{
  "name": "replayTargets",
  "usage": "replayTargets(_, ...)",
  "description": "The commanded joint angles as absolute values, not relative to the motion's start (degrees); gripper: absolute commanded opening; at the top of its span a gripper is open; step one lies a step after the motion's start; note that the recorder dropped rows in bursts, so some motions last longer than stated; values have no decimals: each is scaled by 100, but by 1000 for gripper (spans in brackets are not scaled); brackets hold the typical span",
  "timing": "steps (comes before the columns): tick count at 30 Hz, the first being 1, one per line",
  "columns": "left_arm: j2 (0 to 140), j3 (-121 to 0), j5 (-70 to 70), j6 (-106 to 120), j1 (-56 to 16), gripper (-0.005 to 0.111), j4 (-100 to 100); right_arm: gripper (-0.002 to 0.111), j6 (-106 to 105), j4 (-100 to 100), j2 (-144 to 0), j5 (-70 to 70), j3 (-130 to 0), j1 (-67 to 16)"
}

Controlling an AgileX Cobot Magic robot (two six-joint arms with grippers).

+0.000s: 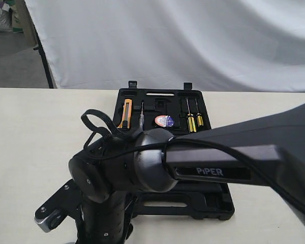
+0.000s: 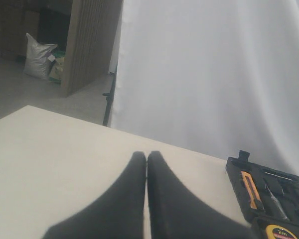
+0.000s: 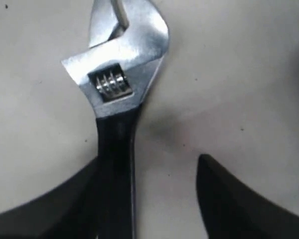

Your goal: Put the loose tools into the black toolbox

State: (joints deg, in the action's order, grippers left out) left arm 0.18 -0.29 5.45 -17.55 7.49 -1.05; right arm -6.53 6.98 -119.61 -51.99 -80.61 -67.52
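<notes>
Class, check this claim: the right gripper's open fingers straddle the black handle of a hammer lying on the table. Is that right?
No. The tool is an adjustable wrench, not a hammer: the right wrist view shows its silver head and thumbwheel. The right gripper's open fingers do straddle its black handle on the table.

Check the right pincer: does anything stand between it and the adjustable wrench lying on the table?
Nothing visible does. The right pincer straddles the black handle of the adjustable wrench, fingers open; only the handle and bare table show in the gap.
</notes>
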Motion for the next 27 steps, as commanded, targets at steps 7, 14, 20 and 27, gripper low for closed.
replayTargets(7,0,-44,503,-1782,894,1,-130,64,-1054,1107,-11927,-5379,-8654,-6750)
replayTargets(14,0,-44,503,-1782,894,1,-130,64,-1107,1288,-12250,-5100,-8654,-6763)
replayTargets(20,0,-44,503,-1782,894,1,-130,64,-1365,1316,-12607,-4795,-8654,-6885)
replayTargets(27,0,-44,503,-1782,894,1,-130,50,-1460,863,-12706,-4783,-8654,-7148)
